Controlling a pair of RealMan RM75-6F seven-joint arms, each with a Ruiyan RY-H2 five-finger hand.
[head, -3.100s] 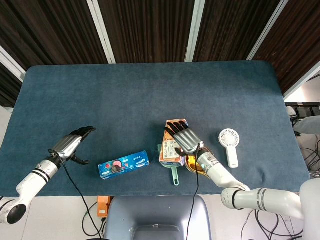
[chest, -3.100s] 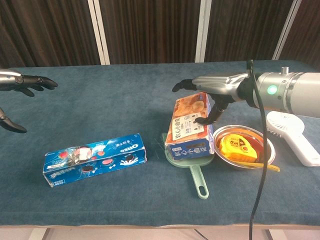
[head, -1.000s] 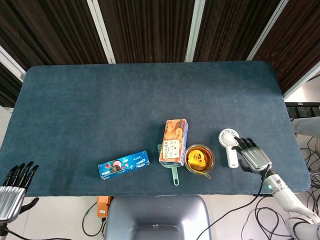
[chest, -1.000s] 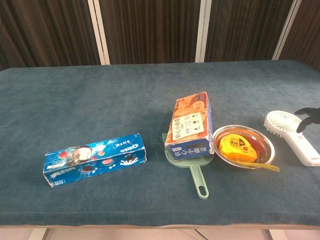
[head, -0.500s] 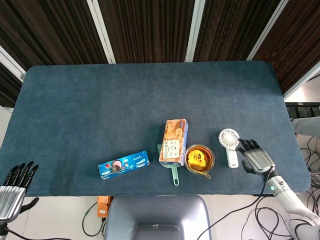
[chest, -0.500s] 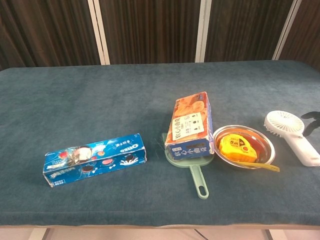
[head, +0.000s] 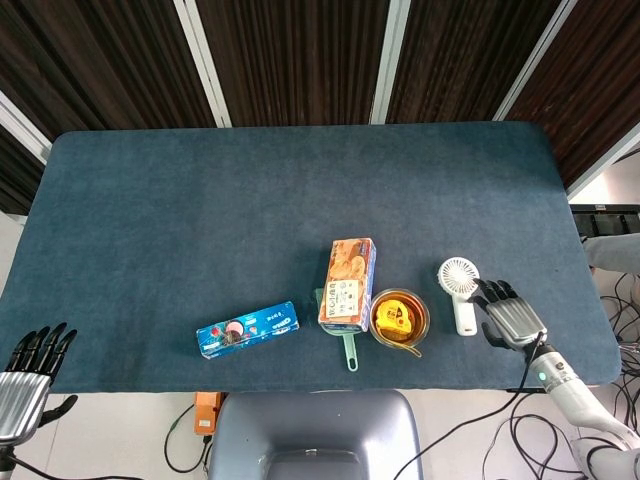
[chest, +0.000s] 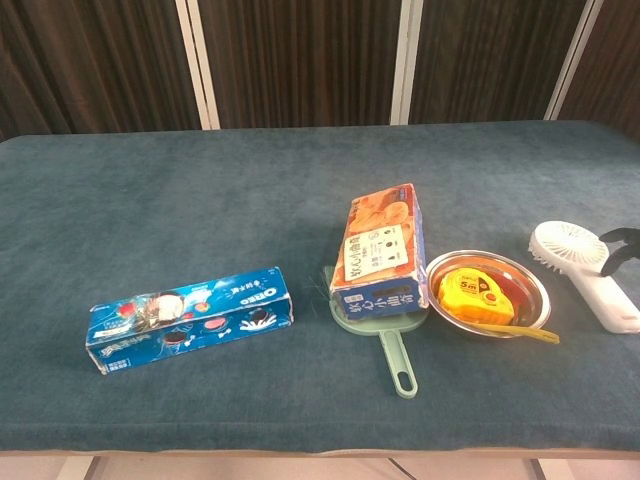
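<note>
My right hand (head: 510, 315) hovers at the table's front right, fingers spread and empty, just right of a white hand-held fan (head: 460, 290); in the chest view only its fingertips (chest: 622, 242) show beside the fan (chest: 585, 260). My left hand (head: 25, 375) is off the table's front left corner, fingers apart, holding nothing. A biscuit box (head: 347, 283) lies on a green spatula-like tool (head: 346, 345). A metal bowl (head: 400, 315) holds a yellow tape measure (chest: 478, 293). A blue Oreo box (head: 248, 329) lies to the left.
The blue-covered table (head: 300, 200) has dark wall panels behind it. Cables hang off the front right edge near my right arm.
Since 3.1 s ago my right hand left the biscuit box and drew back to beside the fan. My left hand pulled off the table's front left corner. In the last second, little moved.
</note>
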